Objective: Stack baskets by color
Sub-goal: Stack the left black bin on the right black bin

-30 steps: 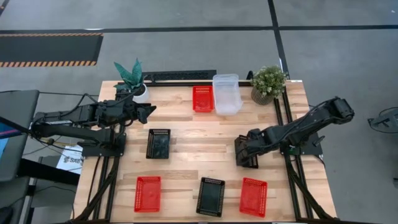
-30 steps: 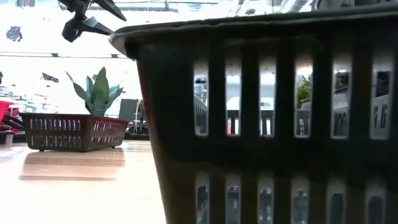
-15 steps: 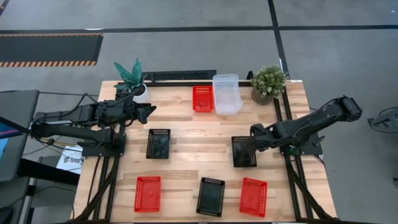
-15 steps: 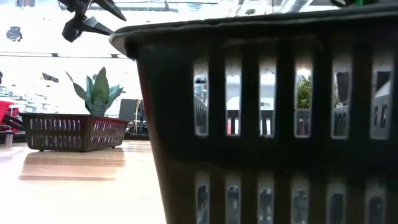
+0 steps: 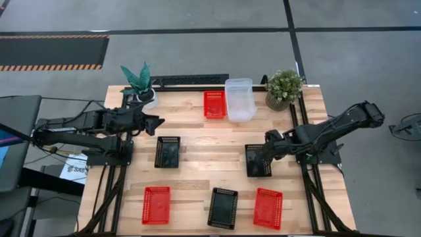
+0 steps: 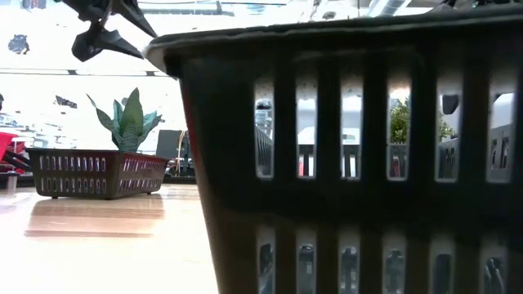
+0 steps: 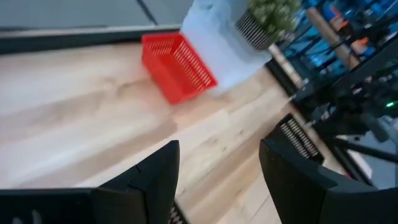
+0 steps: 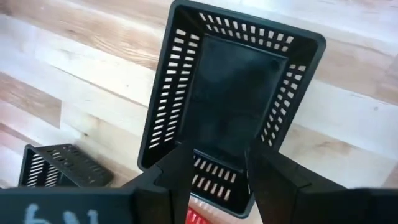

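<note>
Seven baskets lie flat on the wooden table. A red one (image 5: 214,104) and a clear one (image 5: 240,99) sit side by side at the far edge. Black ones lie at mid-left (image 5: 168,151), mid-right (image 5: 258,160) and near centre (image 5: 223,207). Two red ones (image 5: 156,204) (image 5: 268,207) flank the near black one. My right gripper (image 5: 262,151) (image 8: 221,177) hangs open above the right side of the mid-right black basket (image 8: 230,106), touching nothing. My left gripper (image 5: 160,122) (image 7: 217,180) is open and raised over the far left of the table.
Two potted plants stand at the far corners, a spiky one (image 5: 139,82) on the left and a bushy one (image 5: 283,87) on the right. In the low view the near black basket (image 6: 351,163) fills most of the picture. Bare wood lies mid-table between the black baskets.
My right gripper has risen off the mid-right black basket; the basket lies flat on the table. My left gripper has tipped slightly downward in place.
</note>
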You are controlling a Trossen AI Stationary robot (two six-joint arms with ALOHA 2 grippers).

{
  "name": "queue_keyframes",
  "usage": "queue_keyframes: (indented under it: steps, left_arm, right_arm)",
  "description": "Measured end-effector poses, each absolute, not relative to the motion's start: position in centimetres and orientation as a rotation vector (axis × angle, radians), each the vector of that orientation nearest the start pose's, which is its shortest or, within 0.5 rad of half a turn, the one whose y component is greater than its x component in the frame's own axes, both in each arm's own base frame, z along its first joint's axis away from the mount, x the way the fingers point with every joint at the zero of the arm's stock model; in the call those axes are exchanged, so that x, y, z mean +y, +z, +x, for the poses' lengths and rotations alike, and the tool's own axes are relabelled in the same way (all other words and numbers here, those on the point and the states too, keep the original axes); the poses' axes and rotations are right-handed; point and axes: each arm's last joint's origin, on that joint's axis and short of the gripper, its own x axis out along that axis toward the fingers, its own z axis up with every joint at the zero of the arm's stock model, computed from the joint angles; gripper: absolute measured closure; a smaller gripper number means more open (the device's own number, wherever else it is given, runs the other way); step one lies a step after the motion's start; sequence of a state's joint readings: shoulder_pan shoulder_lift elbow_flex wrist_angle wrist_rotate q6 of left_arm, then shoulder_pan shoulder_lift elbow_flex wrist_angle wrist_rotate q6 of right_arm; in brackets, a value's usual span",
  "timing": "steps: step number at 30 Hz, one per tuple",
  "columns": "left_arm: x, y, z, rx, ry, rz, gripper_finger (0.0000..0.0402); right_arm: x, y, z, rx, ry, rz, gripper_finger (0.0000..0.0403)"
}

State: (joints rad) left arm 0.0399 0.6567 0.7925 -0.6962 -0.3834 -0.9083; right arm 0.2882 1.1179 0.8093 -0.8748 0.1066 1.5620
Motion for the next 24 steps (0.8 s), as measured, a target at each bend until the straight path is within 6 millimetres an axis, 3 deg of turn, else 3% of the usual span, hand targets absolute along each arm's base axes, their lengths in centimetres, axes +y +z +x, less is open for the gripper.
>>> queue_keyframes:
  steps: [10, 16, 20, 24]
  left_arm:
    - [1.3, 29.3, 11.6, 0.497, 0.663, -0.87, 0.0193]
    - [1.1, 28.3, 10.6, 0.627, 0.72, -0.965, 0.0193]
    - [1.0, 27.9, 10.1, 0.691, 0.756, -0.996, 0.0193]
    - [1.0, 27.7, 9.8, 0.704, 0.791, -1.027, 0.0193]
  right_arm:
    - [4.5, 23.9, 19.4, 0.94, -0.651, 1.101, 0.0231]
    - [3.0, 24.7, 21.0, 0.794, -0.571, 1.12, 0.023]
    - [1.3, 24.9, 22.6, 0.669, -0.577, 1.129, 0.023]
    - [-0.2, 24.9, 25.4, 0.539, -0.462, 1.1, 0.0233]
